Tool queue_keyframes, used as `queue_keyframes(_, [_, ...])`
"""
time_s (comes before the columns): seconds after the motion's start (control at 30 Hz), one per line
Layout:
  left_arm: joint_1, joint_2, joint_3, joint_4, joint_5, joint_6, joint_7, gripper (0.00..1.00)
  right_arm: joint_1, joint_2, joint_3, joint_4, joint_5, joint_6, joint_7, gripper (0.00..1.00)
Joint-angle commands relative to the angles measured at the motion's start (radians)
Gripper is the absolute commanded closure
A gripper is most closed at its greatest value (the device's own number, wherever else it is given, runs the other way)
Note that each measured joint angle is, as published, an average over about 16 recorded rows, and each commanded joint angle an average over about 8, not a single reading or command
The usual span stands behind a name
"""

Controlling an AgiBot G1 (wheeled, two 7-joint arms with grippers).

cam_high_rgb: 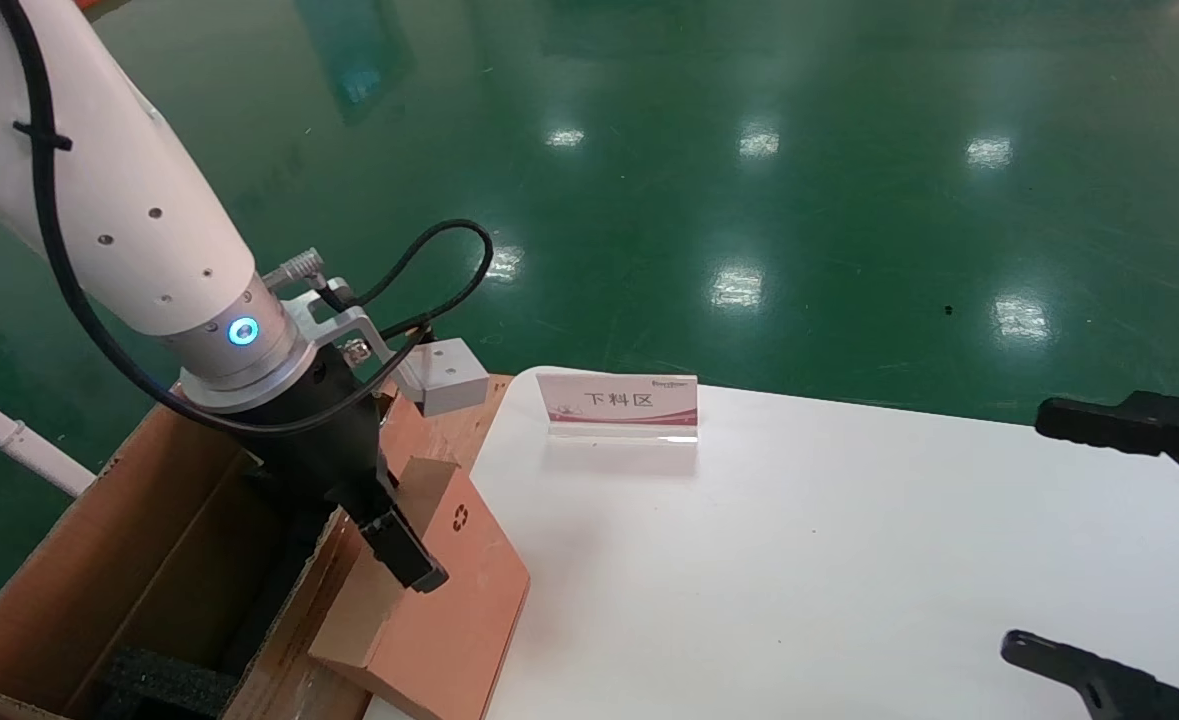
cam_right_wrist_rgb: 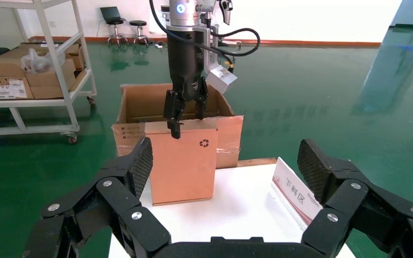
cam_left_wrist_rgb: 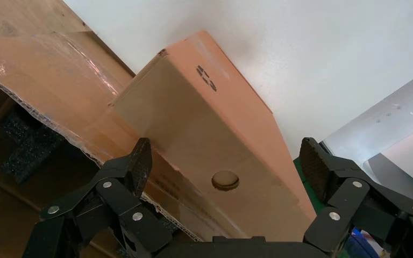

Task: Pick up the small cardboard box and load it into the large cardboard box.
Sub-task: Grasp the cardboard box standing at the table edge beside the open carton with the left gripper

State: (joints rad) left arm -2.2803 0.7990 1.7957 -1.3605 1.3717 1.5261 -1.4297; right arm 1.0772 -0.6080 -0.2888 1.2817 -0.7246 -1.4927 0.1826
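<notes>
factory floor, glossy green epoxy floor (cam_high_rgb: 749, 200), stocked shelving rack (cam_right_wrist_rgb: 37, 70)

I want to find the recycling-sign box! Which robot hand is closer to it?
Left. The left hand is right at the small cardboard box, fingers straddling its top edge by the large cardboard box. The right hand waits open across the table.

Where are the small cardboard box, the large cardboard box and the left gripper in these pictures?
small cardboard box (cam_high_rgb: 449, 600): head view, on its broad top face below the recycling symbol.
large cardboard box (cam_high_rgb: 139, 550): head view, on its inner side wall.
left gripper (cam_right_wrist_rgb: 185, 110): right wrist view, between its fingertips, above the small box's top edge.
</notes>
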Motion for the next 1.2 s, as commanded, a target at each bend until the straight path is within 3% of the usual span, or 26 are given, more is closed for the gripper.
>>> queue_keyframes(0.03, [-0.005, 0.0, 0.005, 0.0, -0.003, -0.001, -0.001, 0.0, 0.0, 0.0, 0.0, 0.0, 0.0, 0.0, 0.0, 0.0])
queue_keyframes(0.67, [-0.004, 0.009, 0.07, 0.003, -0.071, -0.009, 0.006, 0.0, 0.0, 0.001, -0.001, 0.0, 0.001, 0.001, -0.001, 0.0])
queue_keyframes(1.2, [0.043, 0.004, 0.107, 0.0, 0.003, -0.101, -0.009, 0.0, 0.001, 0.001, -0.002, 0.0, 0.002, 0.001, -0.001, 0.0])
